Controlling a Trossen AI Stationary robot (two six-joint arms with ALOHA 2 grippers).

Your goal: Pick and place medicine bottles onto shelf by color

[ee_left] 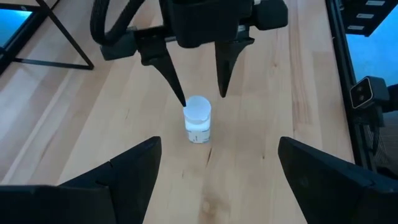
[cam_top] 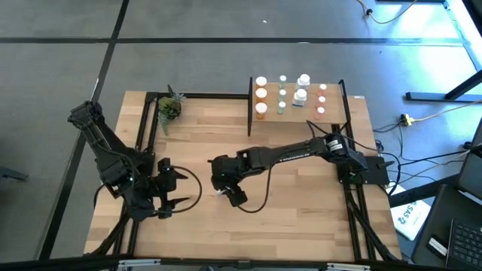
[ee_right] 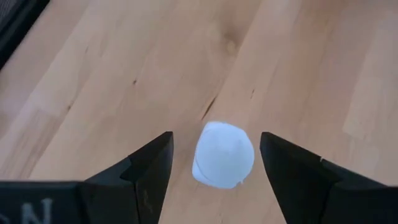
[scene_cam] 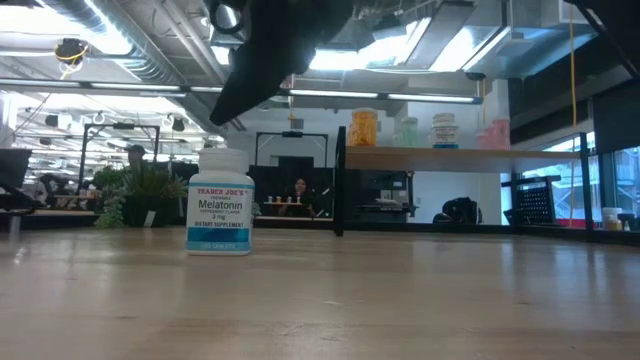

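I have the right gripper (ee_right: 214,168) open above the white Melatonin bottle (ee_left: 198,119) mid-table | left gripper (cam_top: 175,194) open, waiting | bottle looks light, rigid, slick, tippy | I'd grip the body under the cap

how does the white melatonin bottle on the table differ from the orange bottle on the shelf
The white melatonin bottle stands alone on the tabletop; the orange bottle stands on the raised shelf in a row with other bottles. The white one sits beneath the right gripper, between its open jaws; the orange one has no gripper near. Both stand upright.
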